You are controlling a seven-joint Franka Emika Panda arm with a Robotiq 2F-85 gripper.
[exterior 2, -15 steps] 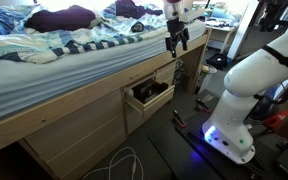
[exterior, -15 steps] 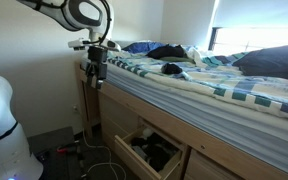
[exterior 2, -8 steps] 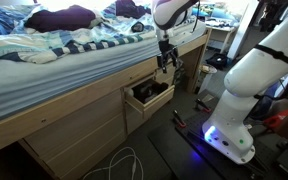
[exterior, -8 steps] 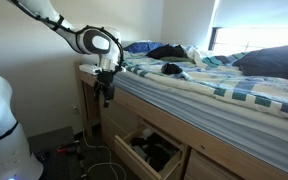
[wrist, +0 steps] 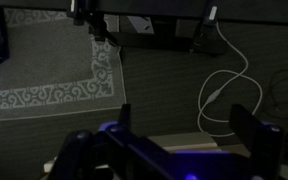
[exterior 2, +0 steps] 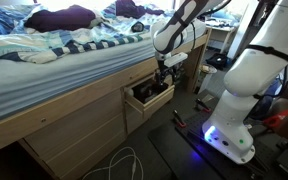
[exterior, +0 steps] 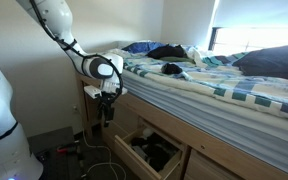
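The open drawer [exterior: 147, 150] sits low in the bed [exterior: 184, 85] frame, at the lower middle of an exterior view, with dark things inside. The hand [exterior: 107, 108] hangs at centre left, just above and beside the drawer's near corner. It points down, released and empty. Between its fingers the wrist view shows only floor, a patterned rug [wrist: 44, 70] and a white cable [wrist: 210, 95]. Working well here probably means moving slowly and keeping the fingers clear of the bed rail.

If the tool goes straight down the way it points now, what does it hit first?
Probably the floor and the white cable, seen in the wrist view between the fingers of the open tool. The open drawer sits close beside it; depth is unclear, so its corner might be clipped.
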